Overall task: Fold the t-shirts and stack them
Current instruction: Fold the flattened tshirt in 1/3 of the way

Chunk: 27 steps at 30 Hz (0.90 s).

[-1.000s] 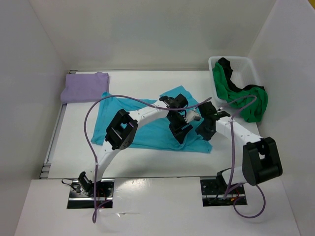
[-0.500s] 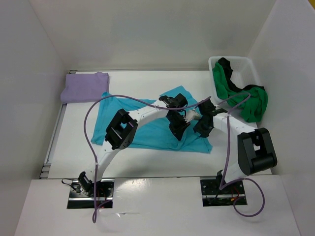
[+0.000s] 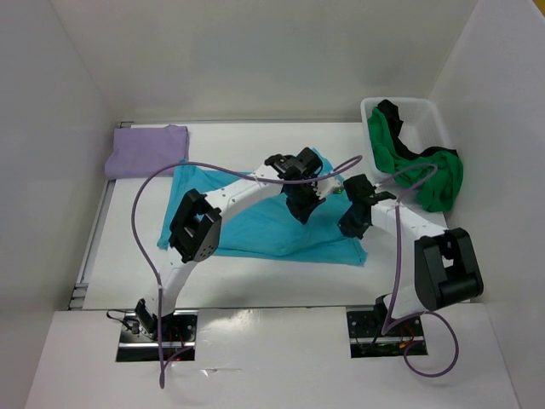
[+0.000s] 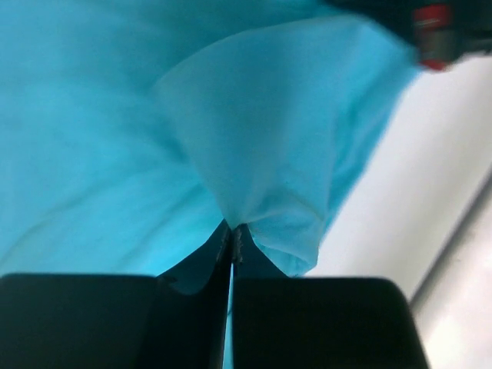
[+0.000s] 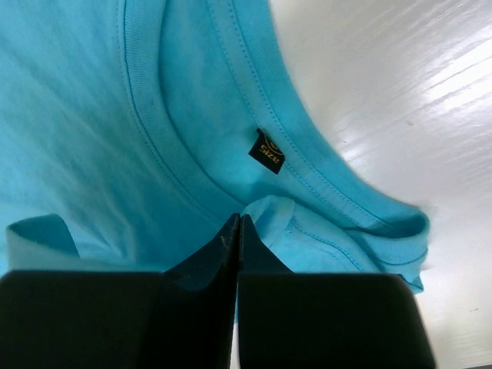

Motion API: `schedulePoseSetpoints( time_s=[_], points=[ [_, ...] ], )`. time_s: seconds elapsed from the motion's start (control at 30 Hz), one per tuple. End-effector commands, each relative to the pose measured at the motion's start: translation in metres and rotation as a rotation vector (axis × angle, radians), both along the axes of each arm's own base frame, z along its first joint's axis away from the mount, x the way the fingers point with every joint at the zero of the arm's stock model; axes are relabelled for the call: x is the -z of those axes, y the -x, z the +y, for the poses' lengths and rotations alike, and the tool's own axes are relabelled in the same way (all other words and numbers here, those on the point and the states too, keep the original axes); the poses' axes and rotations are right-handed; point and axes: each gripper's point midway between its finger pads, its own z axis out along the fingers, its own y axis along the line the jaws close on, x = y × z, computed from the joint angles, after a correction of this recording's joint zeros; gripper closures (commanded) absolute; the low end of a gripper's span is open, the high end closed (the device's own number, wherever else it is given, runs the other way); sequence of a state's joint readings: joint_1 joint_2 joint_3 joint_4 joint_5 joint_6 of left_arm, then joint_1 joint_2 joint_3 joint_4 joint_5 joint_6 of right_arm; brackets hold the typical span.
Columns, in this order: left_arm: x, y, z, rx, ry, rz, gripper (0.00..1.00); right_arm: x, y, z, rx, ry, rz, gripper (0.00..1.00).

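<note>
Table (image 3: 136, 256): the turquoise shirt (image 3: 255, 230) is laid flat across the middle, with its long axis judged to run left to right.
Right gripper (image 3: 352, 223): the nearer of the two, set at the shirt's right-hand end. In the right wrist view (image 5: 237, 223) the jaws are seen pressed together on a small raised fold of turquoise cloth just below the collar band (image 5: 146, 115); the neck label (image 5: 267, 151) lies just beyond the tips.
Left gripper (image 3: 301, 203): set farther back and a little further left. In the left wrist view (image 4: 231, 231) the jaws are seen pinched tight on a peak of turquoise cloth, which is drawn up into a tent above them.
Deciding relation: most of the shirt lies to the left of both pinches, so the collar end is held and the free length trails leftward. The coming move is judged to be a release of that end. The right arm is nearer the near hem, the left arm nearer the far edge.
Lavender shirt (image 3: 146, 151): folded at the far left corner, well apart from both grippers.
Bin (image 3: 409, 102): at the far right. The green shirt (image 3: 426, 175) is draped over its near rim, and the black shirt (image 3: 390, 111) is bundled inside; neither is folded yet.
</note>
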State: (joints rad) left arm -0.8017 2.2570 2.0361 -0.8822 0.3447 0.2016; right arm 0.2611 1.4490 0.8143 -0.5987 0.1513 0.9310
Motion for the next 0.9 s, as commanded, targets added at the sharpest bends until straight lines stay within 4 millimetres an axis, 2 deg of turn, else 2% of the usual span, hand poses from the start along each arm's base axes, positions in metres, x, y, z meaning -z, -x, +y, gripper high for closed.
schedulePoseSetpoints(
  time_s=[0.0,0.13,0.17,0.37,0.47,0.5,0.57,0.6,0.63,0.67,0.7,0.73,0.8,0.87],
  points=[
    [-0.010,-0.024,0.018,-0.083,-0.068,-0.116,1.00,-0.008,0.001,-0.012,0.058,0.038,-0.042,1.00],
    [0.006,-0.037,0.026,-0.119,-0.122,-0.175,1.00,-0.008,0.001,-0.019,0.075,0.062,-0.039,1.00],
    [0.014,-0.041,0.033,-0.134,-0.164,-0.190,1.00,-0.005,0.004,-0.020,0.083,0.061,-0.031,1.00],
    [0.005,-0.059,0.028,-0.160,-0.205,-0.344,1.00,-0.003,0.004,-0.023,0.088,0.080,-0.027,1.00],
    [-0.015,-0.061,0.010,-0.139,-0.191,-0.433,1.00,-0.001,0.004,-0.026,0.097,0.083,-0.018,1.00],
    [-0.020,-0.055,0.004,-0.119,-0.194,-0.449,1.00,-0.001,0.002,-0.025,0.098,0.081,-0.027,1.00],
    [-0.025,-0.053,-0.007,-0.106,-0.190,-0.463,0.97,0.001,0.003,-0.025,0.097,0.083,-0.018,1.00],
    [-0.024,-0.046,-0.007,-0.085,-0.196,-0.426,0.97,0.001,0.003,-0.025,0.097,0.083,-0.018,1.00],
    [-0.024,-0.026,-0.021,-0.022,-0.143,-0.349,0.95,0.001,0.003,-0.025,0.097,0.083,-0.018,1.00],
    [-0.021,-0.013,-0.027,0.018,-0.118,-0.279,0.89,0.001,0.003,-0.025,0.097,0.083,-0.018,1.00],
    [-0.028,0.006,-0.029,0.062,-0.096,-0.192,0.86,0.001,0.002,-0.027,0.100,0.091,-0.020,1.00],
    [-0.030,0.036,-0.040,0.135,-0.015,-0.048,0.83,0.001,0.002,-0.027,0.100,0.091,-0.020,1.00],
    [-0.023,0.062,-0.034,0.175,-0.017,0.085,0.77,0.001,0.005,-0.027,0.100,0.094,-0.012,1.00],
    [-0.010,0.083,-0.024,0.202,-0.031,0.176,0.77,0.001,0.004,-0.029,0.103,0.102,-0.014,1.00]
  ],
)
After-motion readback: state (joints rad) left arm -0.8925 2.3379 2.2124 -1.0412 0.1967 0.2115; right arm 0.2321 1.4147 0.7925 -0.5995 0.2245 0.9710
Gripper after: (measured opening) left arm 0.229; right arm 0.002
